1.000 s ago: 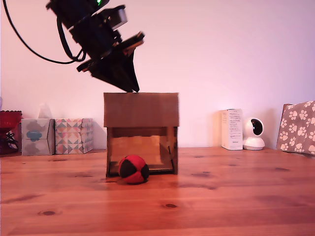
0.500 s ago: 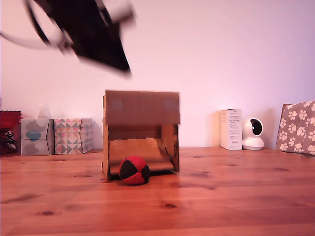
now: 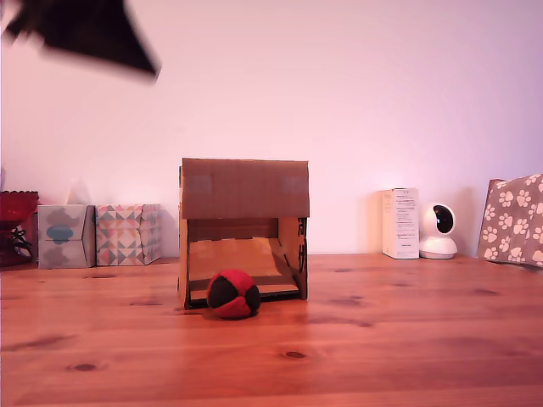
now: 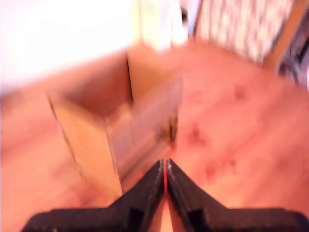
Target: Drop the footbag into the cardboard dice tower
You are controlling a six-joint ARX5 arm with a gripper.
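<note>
The footbag [image 3: 232, 293], a small ball of stitched red and black panels, sits low and left of centre in the exterior view on the wooden table [image 3: 382, 339], touching the front opening of the corrugated cardboard dice tower [image 3: 244, 188]. It looks soft, light and squashy, best pinched across its middle. The gripper [image 4: 165, 166], blurred at that view's upper left, shows its black fingers pressed together on nothing in the wrist view

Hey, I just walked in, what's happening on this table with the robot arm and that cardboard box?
Nothing is being held right now. The gripper is up high at the exterior view's top left, blurred, with its jaws together and empty. The footbag lies on the wooden table right at the front opening of the cardboard dice tower, by the foot of its ramp.
</note>
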